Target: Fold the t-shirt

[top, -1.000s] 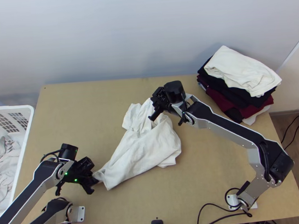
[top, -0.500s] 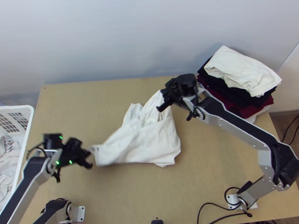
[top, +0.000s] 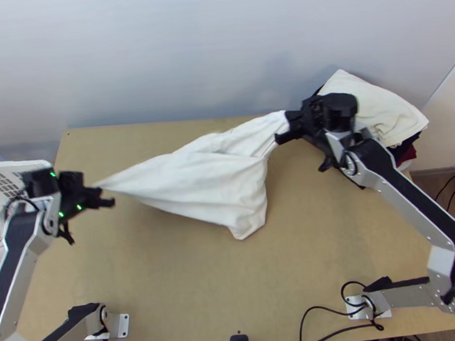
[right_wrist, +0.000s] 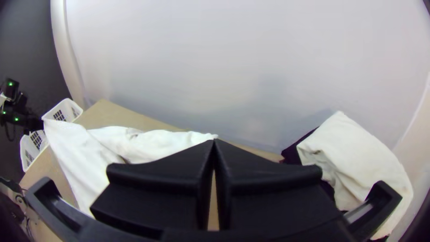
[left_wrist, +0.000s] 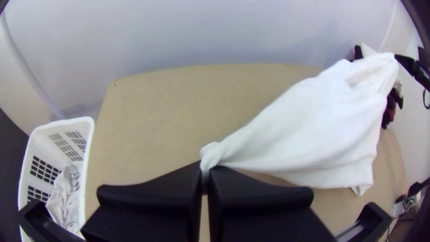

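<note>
T-shirt [top: 209,181], white and rumpled on the table [top: 192,285] a second ago, is now lifted and drawn taut above it between left gripper [left_wrist: 205,175] and right gripper [right_wrist: 214,142], each clamped on one end, so straightening before folding is apparently being done.

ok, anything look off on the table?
The clothes stack at the far right looks askew: darker layers jut out unevenly below the white top piece. The t-shirt, strung between both grippers, shows no visible damage.
</note>
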### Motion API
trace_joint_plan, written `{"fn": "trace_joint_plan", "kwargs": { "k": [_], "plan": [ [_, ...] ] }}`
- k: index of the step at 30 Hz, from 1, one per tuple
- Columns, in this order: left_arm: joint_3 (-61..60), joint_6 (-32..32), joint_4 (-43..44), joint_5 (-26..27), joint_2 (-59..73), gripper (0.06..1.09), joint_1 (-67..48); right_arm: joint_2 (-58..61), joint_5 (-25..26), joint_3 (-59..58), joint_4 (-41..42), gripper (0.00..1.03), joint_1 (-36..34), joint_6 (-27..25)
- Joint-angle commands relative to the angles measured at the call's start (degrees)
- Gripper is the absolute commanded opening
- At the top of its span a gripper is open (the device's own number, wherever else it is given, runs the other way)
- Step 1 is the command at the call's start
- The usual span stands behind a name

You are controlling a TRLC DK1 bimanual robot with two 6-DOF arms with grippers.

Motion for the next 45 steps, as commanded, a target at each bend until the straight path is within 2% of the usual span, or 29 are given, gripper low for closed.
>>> {"fn": "trace_joint_plan", "kwargs": {
  "k": [1, 5, 14, 17, 20, 24, 28, 35, 38, 45],
  "plan": [
    [8.7, -4.3, -0.9, -3.4, 2.2, 0.1, 1.2, -3.7, 1.6, 0.3, 0.9, 0.03, -1.7, 1.7],
    [17.7, -6.9, -2.3, -4.5, 3.5, 0.09, 1.5, -4.6, 2.8, 3.7, -2.2, 0.03, -2.3, 2.2],
    [35.2, -12.1, -7.4, -11.9, 11.2, 0.09, 0.0, -1.3, 2.9, 18.8, -20.9, 0.03, -4.7, 6.0],
    [39.7, -12.6, -9.2, -14.0, 14.4, 0.09, -0.9, 2.2, -2.3, 25.4, -29.2, 0.03, -9.4, 8.5],
    [44.0, -12.9, -11.0, -15.1, 16.9, 0.09, -2.1, 3.2, -11.8, 28.6, -32.5, 0.03, -14.5, 10.5],
    [49.9, -12.9, -12.9, -17.5, 20.2, 0.09, -4.0, 4.7, -21.5, 32.1, -34.0, 0.03, -19.9, 11.3],
    [56.9, -13.0, -14.0, -20.3, 23.4, 0.09, -5.0, 7.3, -29.6, 37.0, -34.3, 0.03, -24.5, 14.6],
    [68.9, -12.9, -14.4, -23.8, 27.7, 0.09, -7.4, 8.5, -29.8, 46.0, -32.7, 0.03, -25.9, 14.9],
    [70.6, -12.7, -12.1, -25.3, 27.5, 0.09, -8.7, 9.0, -29.6, 52.3, -31.7, 0.03, -26.0, 15.2],
    [70.5, -11.9, -4.7, -28.4, 24.3, 0.09, -11.0, 4.5, -27.6, 53.6, -19.7, 0.03, -26.1, 16.5]
  ]
}}
